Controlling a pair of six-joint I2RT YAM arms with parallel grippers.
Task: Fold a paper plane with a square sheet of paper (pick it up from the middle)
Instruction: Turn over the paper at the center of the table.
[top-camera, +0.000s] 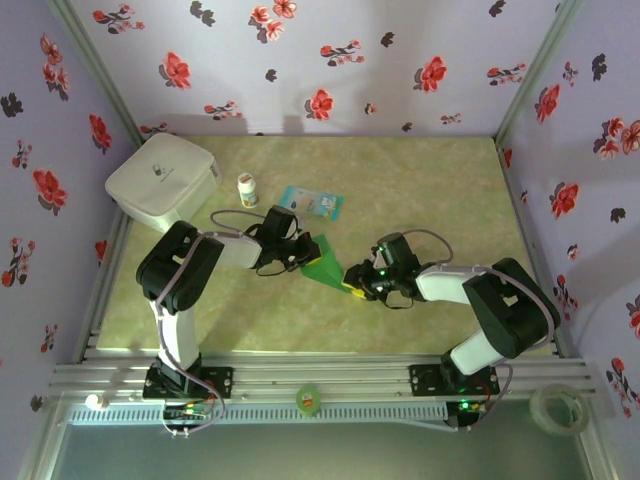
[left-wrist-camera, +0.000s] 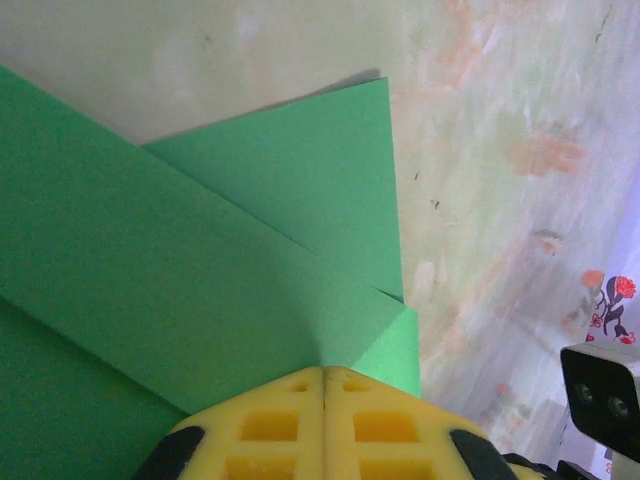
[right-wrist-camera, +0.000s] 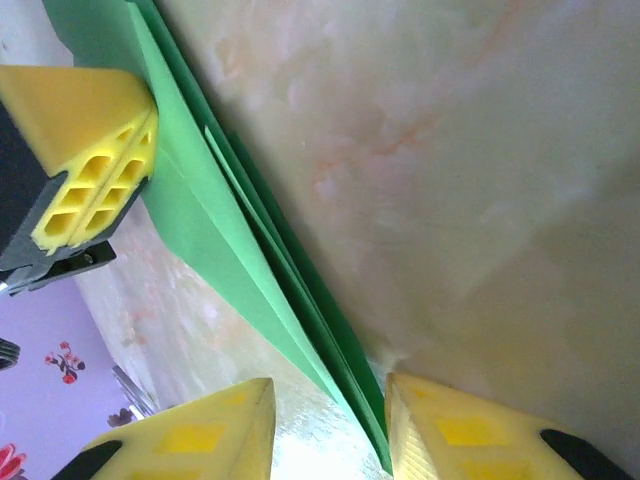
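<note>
The thin, bright green, part-folded paper plane lies at the tips of the left gripper, whose yellow fingers are pressed together. The right gripper has its fingers apart, with the pointed end between them. The paper is probably light, limp and slippery, and best pinched across the layered nose.

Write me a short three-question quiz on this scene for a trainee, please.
1. True or false: the left gripper is shut on the green paper.
2. The right gripper has its jaws: A) shut tight; B) apart, the paper's tip between them; C) clamped on a cable.
3. What stands between the white box and the blue-and-white packet?
Key: 1 true; 2 B; 3 a small white bottle.
</note>
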